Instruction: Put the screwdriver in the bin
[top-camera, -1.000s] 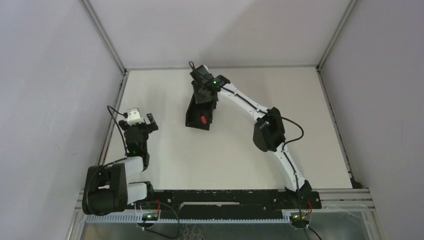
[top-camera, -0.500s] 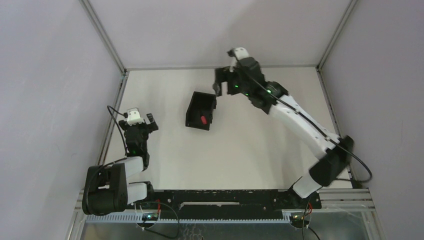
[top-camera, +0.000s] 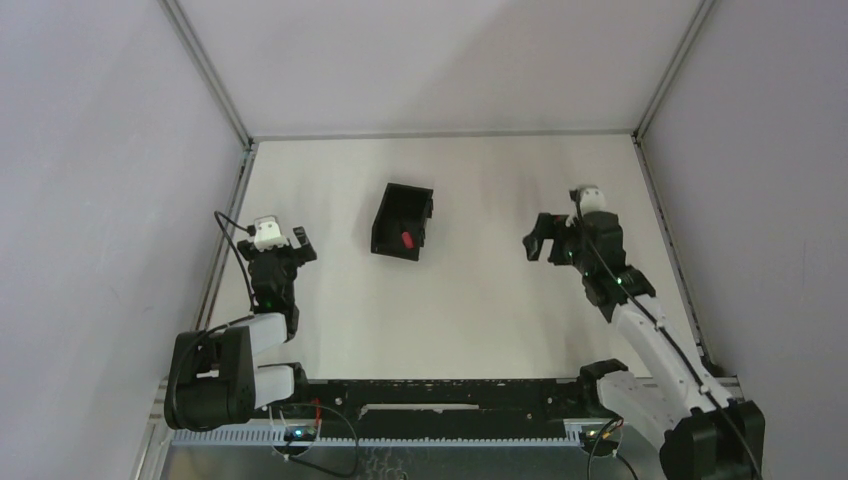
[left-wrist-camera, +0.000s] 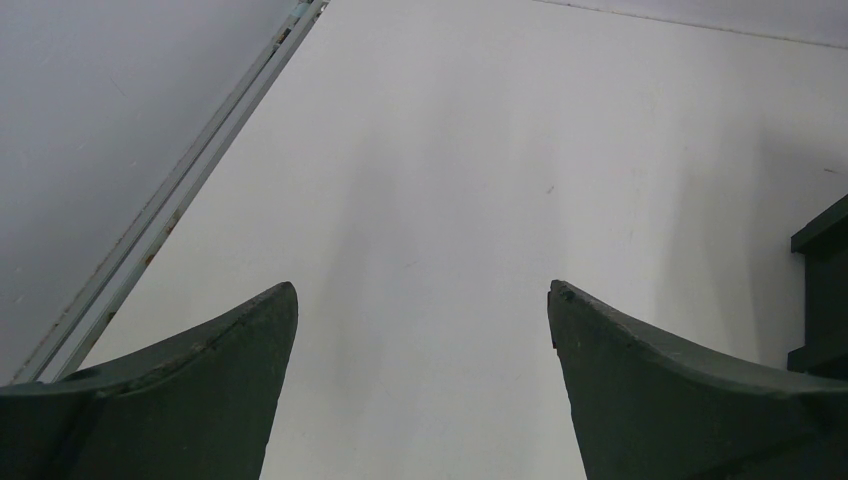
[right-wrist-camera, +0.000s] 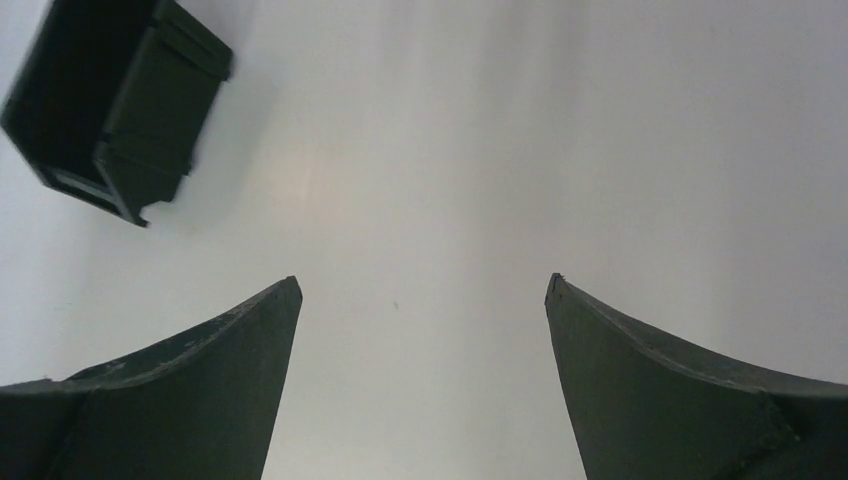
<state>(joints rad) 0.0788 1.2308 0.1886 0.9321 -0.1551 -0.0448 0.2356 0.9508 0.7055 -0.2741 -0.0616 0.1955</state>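
Screwdriver (top-camera: 406, 240): red handle showing, lying inside the black bin (top-camera: 383, 216), toward its near end.
Bin: stands on the white table (top-camera: 480, 300), between the two arms.
Right pincer (right-wrist-camera: 420, 282): released, spread wide, empty, well right of the bin.
Left pincer (left-wrist-camera: 420, 288): released, spread wide, empty, near the table's left edge.

No writing, brand, number or sign can be read in any view. The bin (top-camera: 410, 189) shows plain black walls and the counter (top-camera: 480, 300) is plain white. The left arm (top-camera: 262, 330) and right arm (top-camera: 650, 335) are too small from above to make out any print.
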